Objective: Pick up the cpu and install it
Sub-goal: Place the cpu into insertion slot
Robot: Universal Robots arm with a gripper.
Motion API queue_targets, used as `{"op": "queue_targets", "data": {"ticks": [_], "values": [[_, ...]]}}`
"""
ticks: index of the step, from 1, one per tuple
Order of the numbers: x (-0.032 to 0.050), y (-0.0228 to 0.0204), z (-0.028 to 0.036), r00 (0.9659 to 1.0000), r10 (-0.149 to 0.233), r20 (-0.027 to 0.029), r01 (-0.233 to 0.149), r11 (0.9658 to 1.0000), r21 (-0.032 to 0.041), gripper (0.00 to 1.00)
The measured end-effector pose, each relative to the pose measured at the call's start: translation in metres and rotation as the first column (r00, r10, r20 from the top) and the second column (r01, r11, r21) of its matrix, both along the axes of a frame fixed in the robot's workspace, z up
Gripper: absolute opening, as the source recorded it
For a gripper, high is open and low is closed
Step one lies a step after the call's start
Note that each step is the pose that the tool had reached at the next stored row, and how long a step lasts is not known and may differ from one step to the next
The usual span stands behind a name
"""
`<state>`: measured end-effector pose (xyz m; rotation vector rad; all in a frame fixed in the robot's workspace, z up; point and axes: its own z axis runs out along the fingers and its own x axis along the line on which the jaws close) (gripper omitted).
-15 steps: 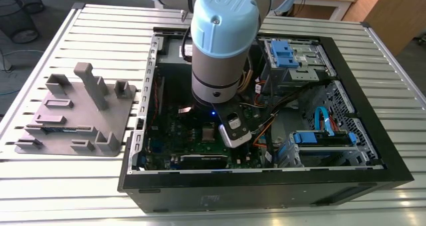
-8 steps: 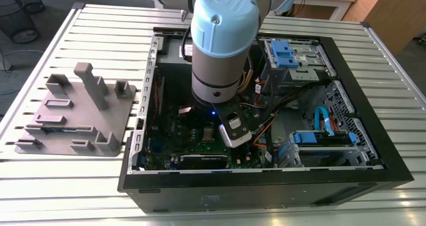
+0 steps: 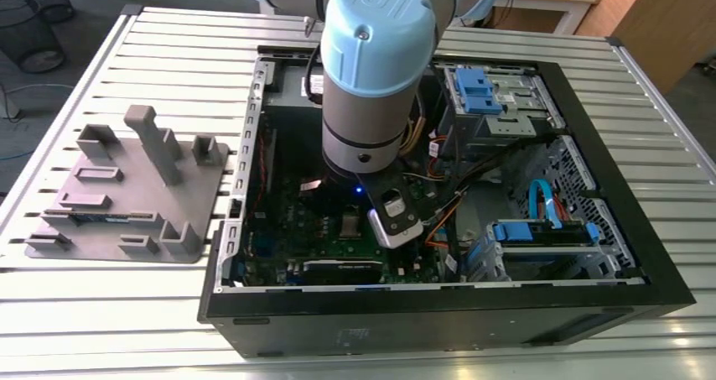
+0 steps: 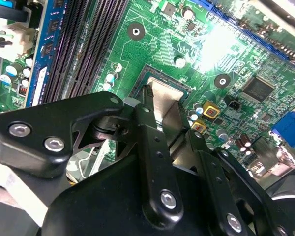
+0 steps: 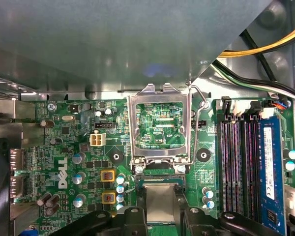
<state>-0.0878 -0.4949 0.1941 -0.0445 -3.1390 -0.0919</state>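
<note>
Slatted metal table [image 3: 101, 313] carries two things: one open black case [image 3: 448, 309] and, just beside it on the exterior view's left, one grey tray [image 3: 123, 204] with several upright posts. One arm [image 3: 375, 86] comes down into the middle of the case. The case walls ring it on all sides. Two blue drive caddies [image 3: 475, 91] [image 3: 537, 229] sit in metal bays on the exterior view's right, near the arm.

Inside the case lies one green board [image 5: 64, 147]. On it are one silver socket frame [image 5: 133, 128], a row of dark memory slots [image 5: 236, 162] with one blue stick [image 5: 268, 167] in it, and two yellow square parts [image 5: 107, 175] [image 5: 108, 197]. The frame stands swung up, so the board shows through its window. A wire lever [image 5: 199, 123] stands beside it. Yellow and black cables [image 5: 275, 46] run along the case wall past the slots.

The gripper [image 5: 160, 196] is low over the board, just beside the frame's hinge. Both wrist views show its two black fingers [image 4: 152, 147] closed against opposite sides of the one cpu [image 4: 163, 98]. The silver top of the cpu [image 5: 160, 202] shows between them. The cpu is at the socket, level with the board. I cannot tell whether it rests in the socket or hangs just above it. Small capacitors crowd close on either side of the fingers.
</note>
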Motion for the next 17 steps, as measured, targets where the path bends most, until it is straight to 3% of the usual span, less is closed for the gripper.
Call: {"op": "queue_targets", "data": {"ticks": [3, 17], "values": [[-0.0001, -0.0001, 0.0031, 1.0000, 0.000, -0.0003, 0.000, 1.0000, -0.0006, 0.33], [0.0000, -0.0001, 0.0037, 1.0000, 0.000, -0.0003, 0.000, 1.0000, -0.0007, 0.32]]}}
